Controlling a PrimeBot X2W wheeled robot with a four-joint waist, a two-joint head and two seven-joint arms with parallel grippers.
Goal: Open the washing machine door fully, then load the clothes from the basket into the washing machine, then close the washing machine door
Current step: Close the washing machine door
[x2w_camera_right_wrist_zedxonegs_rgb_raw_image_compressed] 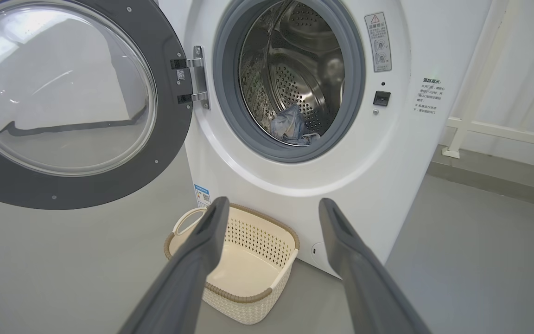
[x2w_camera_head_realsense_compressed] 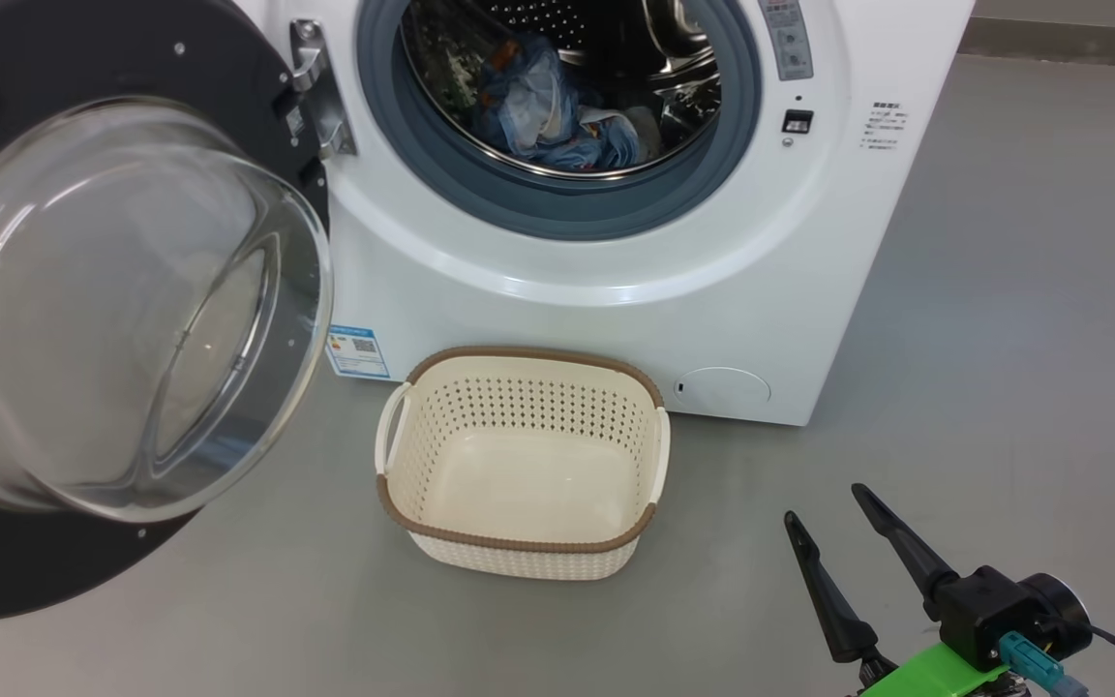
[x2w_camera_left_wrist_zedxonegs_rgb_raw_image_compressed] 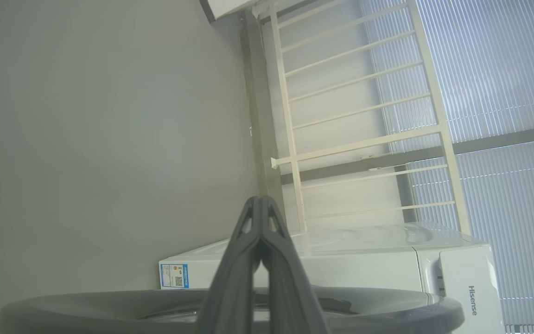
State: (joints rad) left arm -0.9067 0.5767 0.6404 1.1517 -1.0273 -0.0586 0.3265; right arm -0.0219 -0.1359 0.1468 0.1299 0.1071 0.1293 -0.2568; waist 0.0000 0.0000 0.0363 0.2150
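Grey floor (x2w_camera_head_realsense_compressed: 1003, 339), basket (x2w_camera_head_realsense_compressed: 528, 561) empty before the washer (x2w_camera_head_realsense_compressed: 616, 319): I'd press the door (x2w_camera_head_realsense_compressed: 122, 310) home with my pinched-together left gripper (x2w_camera_left_wrist_zedxonegs_rgb_raw_image_compressed: 261, 200), right gripper (x2w_camera_head_realsense_compressed: 824, 503) spread.

Bright, even indoor light, faint soft shadows on the grey floor (x2w_camera_head_realsense_compressed: 1003, 339), white glare streaks on the washing machine door (x2w_camera_head_realsense_compressed: 122, 310) glass, daylight through blinds (x2w_camera_left_wrist_zedxonegs_rgb_raw_image_compressed: 503, 69) — left wrist view hazy, washed-out

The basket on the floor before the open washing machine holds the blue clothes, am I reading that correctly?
Not quite: the basket is empty. The head view shows the blue clothes lying inside the washing machine, which is indeed open.
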